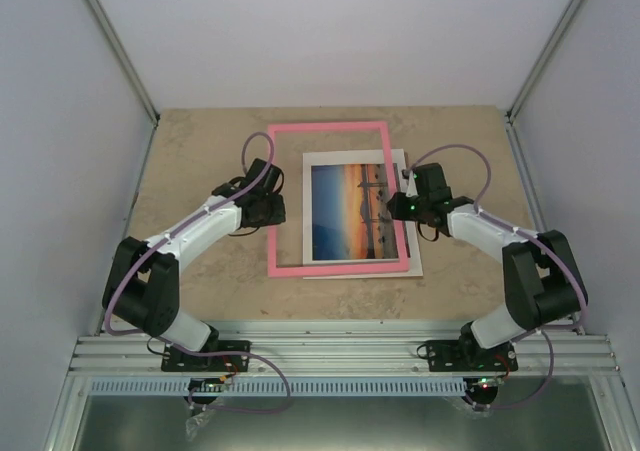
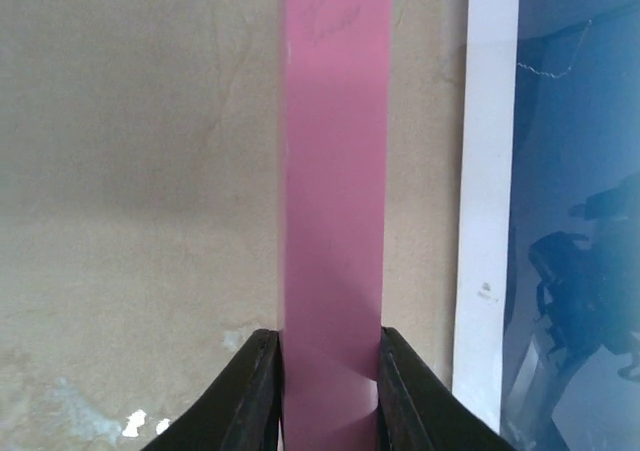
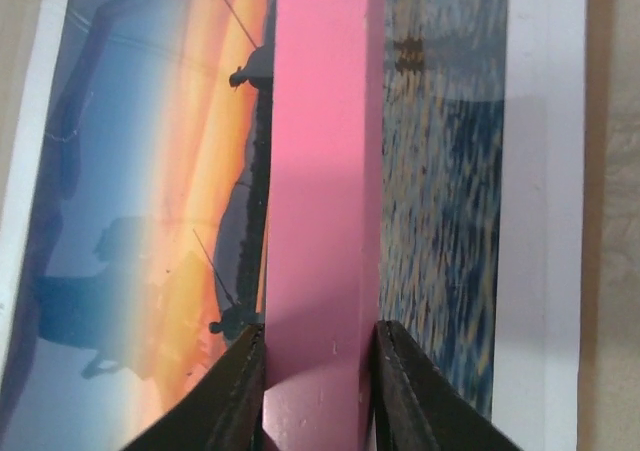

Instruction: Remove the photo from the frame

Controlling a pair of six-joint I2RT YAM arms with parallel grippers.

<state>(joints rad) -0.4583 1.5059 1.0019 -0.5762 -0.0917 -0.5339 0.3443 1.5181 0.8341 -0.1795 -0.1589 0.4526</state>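
The thin pink frame [image 1: 328, 128] lies shifted to the left of the photo [image 1: 350, 211], an orange sunset over blue water inside a white mat border [image 1: 355, 158]. My left gripper [image 1: 272, 209] is shut on the frame's left bar [image 2: 335, 171], with both fingers [image 2: 252, 391] pressed against its sides. My right gripper [image 1: 400, 203] is shut on the frame's right bar [image 3: 325, 171], which crosses over the photo [image 3: 180, 171]. In the right wrist view the fingers [image 3: 400, 391] touch both edges of that bar. The brown backing board does not show.
The beige stone-look tabletop [image 1: 200, 151] is enclosed by pale walls with metal corner posts [image 1: 115, 41]. An aluminium rail [image 1: 340, 353] runs along the near edge at the arm bases. The white mat [image 2: 487, 221] lies just right of the left gripper.
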